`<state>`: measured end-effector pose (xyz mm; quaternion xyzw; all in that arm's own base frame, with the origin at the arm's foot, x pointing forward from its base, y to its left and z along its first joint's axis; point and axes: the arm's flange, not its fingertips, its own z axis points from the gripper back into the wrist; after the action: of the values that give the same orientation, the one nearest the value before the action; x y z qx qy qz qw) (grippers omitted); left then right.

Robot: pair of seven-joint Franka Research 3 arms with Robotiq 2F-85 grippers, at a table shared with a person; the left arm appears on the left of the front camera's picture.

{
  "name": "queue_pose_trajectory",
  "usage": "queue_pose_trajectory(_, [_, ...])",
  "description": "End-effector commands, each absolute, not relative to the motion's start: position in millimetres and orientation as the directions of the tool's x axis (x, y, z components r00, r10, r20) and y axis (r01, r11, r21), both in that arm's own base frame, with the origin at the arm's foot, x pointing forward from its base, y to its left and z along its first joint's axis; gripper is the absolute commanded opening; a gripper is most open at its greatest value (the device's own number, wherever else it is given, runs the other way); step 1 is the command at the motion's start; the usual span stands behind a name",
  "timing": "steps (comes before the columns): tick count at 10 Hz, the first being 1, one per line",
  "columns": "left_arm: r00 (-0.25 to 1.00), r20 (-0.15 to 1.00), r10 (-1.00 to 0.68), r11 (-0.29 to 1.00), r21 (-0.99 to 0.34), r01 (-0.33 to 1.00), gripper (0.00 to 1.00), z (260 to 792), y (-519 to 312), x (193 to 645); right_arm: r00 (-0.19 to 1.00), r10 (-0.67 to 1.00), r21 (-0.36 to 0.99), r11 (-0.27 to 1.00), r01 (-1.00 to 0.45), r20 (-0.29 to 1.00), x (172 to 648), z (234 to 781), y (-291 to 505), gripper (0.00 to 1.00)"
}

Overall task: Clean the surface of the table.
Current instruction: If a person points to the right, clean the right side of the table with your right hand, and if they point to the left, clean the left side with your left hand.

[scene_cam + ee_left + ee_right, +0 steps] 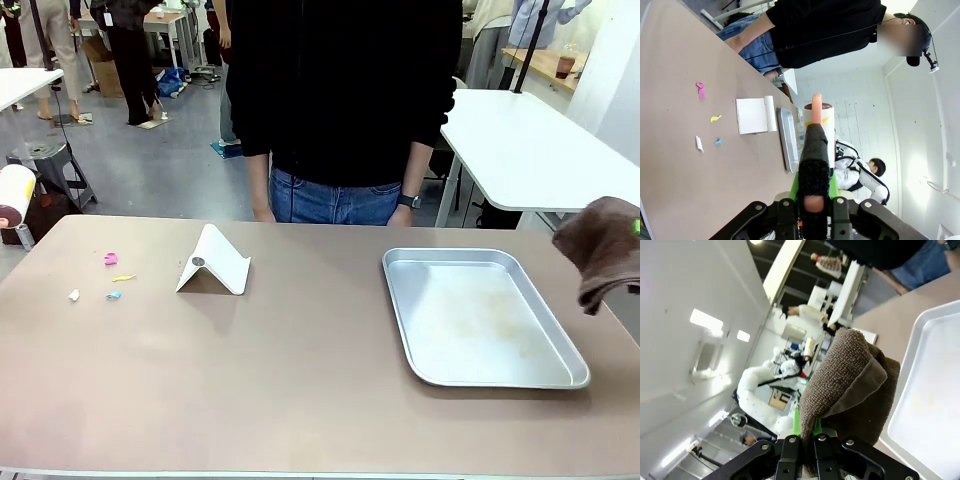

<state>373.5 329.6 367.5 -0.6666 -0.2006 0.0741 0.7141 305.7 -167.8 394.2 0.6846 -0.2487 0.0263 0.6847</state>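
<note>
Front view: the table [300, 390] spans the lower half of the picture. A silver tray [480, 320] lies on it at about 4 o'clock from the middle. A white folded stand [213, 262] sits at 9 o'clock. Out toward 9 o'clock are four small scraps, well apart from the tray: pink [110, 259], yellow [123, 278], white [74, 295] and blue [114, 295]. A person [340, 90] in a dark top and jeans stands at the far edge, at 12 o'clock. A brown cloth [600, 245] hangs above the table's right end at 3 o'clock, and a cream roller [14, 190] pokes in at the left border.

Left wrist view: the left gripper [813, 186] rises from 6 o'clock. Its fingers are clamped on the roller's black handle [815, 155], and the roll points toward 12 o'clock, off the surface. The table [670, 175] runs up the left side from 7 to 11 o'clock. On it are the scraps — pink [700, 89], yellow [715, 118], white [699, 144], blue [718, 141]. Beyond them come the stand [752, 116] and then the tray [787, 140]. The person [815, 30] lies sideways across 12 to 1 o'clock.

Right wrist view: the right gripper [806, 429] at 6 o'clock is pinched tight on the cloth [850, 385], which bunches up over the fingers. The tray [935, 390] fills 3 to 4 o'clock, and a strip of table [890, 320] shows at 2 o'clock — the cloth hangs off to one side of the tray's rim, not on it.
</note>
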Motion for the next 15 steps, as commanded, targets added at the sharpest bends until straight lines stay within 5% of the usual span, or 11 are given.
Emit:
queue_pose_trajectory(1, [0.908, 0.192, 0.371, 0.100, -0.981, 0.167, 0.00, 371, 329, 371, 0.873, -0.358, 0.936, 0.006, -0.352, 0.331, 303, 387, -185, 0.07])
queue_pose_trajectory(15, [0.908, 0.192, 0.371, 0.100, -0.981, 0.167, 0.00, 371, 329, 371, 0.872, -0.379, 0.946, 0.031, -0.322, 0.310, 297, 370, -190, 0.07])
